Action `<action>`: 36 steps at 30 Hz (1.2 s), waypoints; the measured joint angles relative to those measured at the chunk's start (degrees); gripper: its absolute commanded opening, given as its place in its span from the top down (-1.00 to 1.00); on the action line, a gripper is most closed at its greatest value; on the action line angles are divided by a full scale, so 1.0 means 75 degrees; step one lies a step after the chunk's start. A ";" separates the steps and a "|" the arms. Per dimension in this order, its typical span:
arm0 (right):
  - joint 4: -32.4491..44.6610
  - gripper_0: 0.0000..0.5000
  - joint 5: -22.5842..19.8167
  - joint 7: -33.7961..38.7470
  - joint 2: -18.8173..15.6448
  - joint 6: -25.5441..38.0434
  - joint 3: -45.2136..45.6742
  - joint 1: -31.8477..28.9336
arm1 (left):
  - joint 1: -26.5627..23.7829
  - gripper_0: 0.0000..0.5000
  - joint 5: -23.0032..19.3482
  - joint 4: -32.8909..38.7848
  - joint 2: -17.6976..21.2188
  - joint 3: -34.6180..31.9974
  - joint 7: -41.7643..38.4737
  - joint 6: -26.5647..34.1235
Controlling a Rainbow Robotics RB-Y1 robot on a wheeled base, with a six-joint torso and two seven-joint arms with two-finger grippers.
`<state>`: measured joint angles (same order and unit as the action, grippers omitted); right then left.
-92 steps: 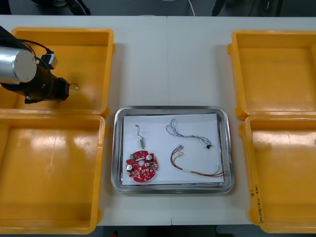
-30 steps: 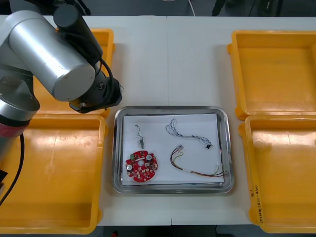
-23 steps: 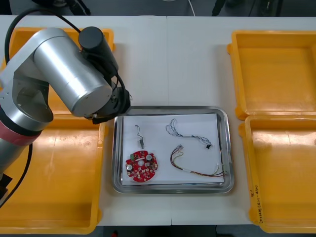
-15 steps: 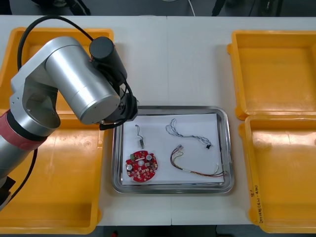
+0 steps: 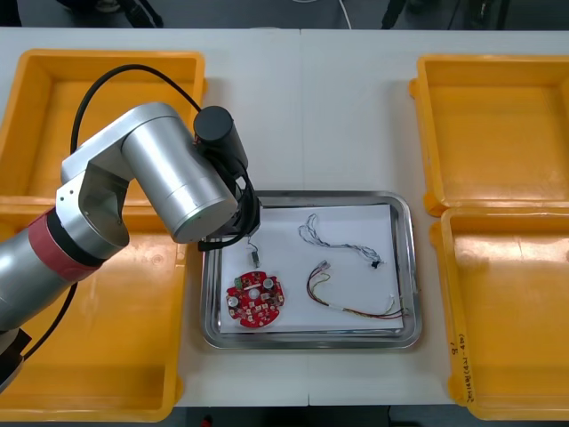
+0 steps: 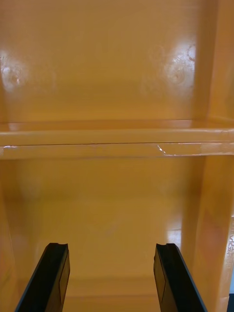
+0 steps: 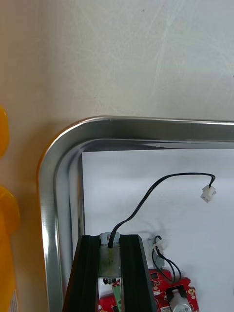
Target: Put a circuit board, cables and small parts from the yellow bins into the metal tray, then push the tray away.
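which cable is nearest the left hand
The black cable rising from the metal part pinched in the left hand; the blue-white cable and red-yellow cable lie farther right in the tray.

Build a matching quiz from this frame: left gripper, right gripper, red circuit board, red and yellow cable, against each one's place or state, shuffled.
Things
1. left gripper
2. right gripper
3. red circuit board
4. red and yellow cable

Places or states
A. open, over a yellow bin
B. lying in the tray, in its right half
C. shut on a small metal part, inside the tray near its far left corner
D. lying in the tray, near left corner

Pairs: 1-C, 2-A, 3-D, 4-B
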<state>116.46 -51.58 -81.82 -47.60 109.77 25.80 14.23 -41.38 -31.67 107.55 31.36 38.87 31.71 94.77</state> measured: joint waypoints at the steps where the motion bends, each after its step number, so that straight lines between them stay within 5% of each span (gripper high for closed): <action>1: 0.0000 -1.00 0.0000 0.0000 0.0000 0.0000 0.0000 0.0000 | 0.0000 1.00 0.0004 -0.0015 0.0000 0.0047 -0.0001 -0.0030; 26: 0.0000 -1.00 0.0000 0.0000 0.0000 0.0000 0.0000 0.0000 | -0.0002 1.00 -0.0003 -0.0465 -0.0022 0.0617 -0.0455 -0.0869; 27: 0.0000 -1.00 0.0000 0.0000 0.0000 0.0000 0.0000 0.0000 | -0.0002 0.69 -0.0003 -0.0466 -0.0022 0.0626 -0.0455 -0.0870; 29: 0.0000 -1.00 0.0000 0.0000 0.0000 0.0000 0.0000 0.0000 | -0.0002 -0.41 -0.0003 -0.0466 -0.0023 0.0639 -0.0455 -0.0871; 30: 0.0000 -1.00 0.0000 0.0000 0.0000 0.0000 0.0000 0.0000 | -0.0002 -0.80 -0.0003 -0.0467 -0.0024 0.0639 -0.0455 -0.0872; 36: 0.0000 -1.00 0.0000 0.0000 0.0000 0.0000 0.0000 0.0000 | -0.0002 -1.00 -0.0003 -0.0468 -0.0024 0.0639 -0.0455 -0.0884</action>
<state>116.46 -51.58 -81.82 -47.60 109.77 25.80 14.23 -41.39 -31.69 104.04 31.17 43.66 28.29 88.14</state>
